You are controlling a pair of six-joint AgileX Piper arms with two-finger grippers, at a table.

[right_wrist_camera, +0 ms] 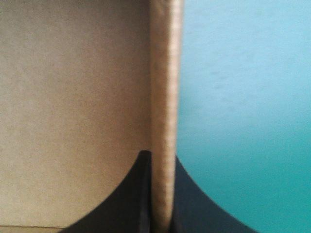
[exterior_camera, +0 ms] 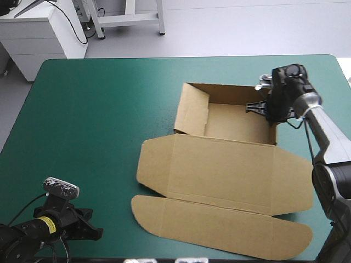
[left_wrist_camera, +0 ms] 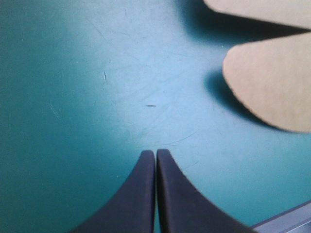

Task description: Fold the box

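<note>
The brown box lies at the table's centre-right as an open tray with raised walls at the far side and its lid spread flat toward the near edge. My right gripper is at the tray's right wall, shut on it; in the right wrist view the wall's edge runs up between the black fingers, tray floor on one side, teal-green cover on the other. My left gripper rests shut low over the cover near the front left corner, with the lid's rounded flaps ahead and to one side of it.
Bare teal-green cover stretches across the left half of the table. The lid's long curved flap reaches close to the table's near edge.
</note>
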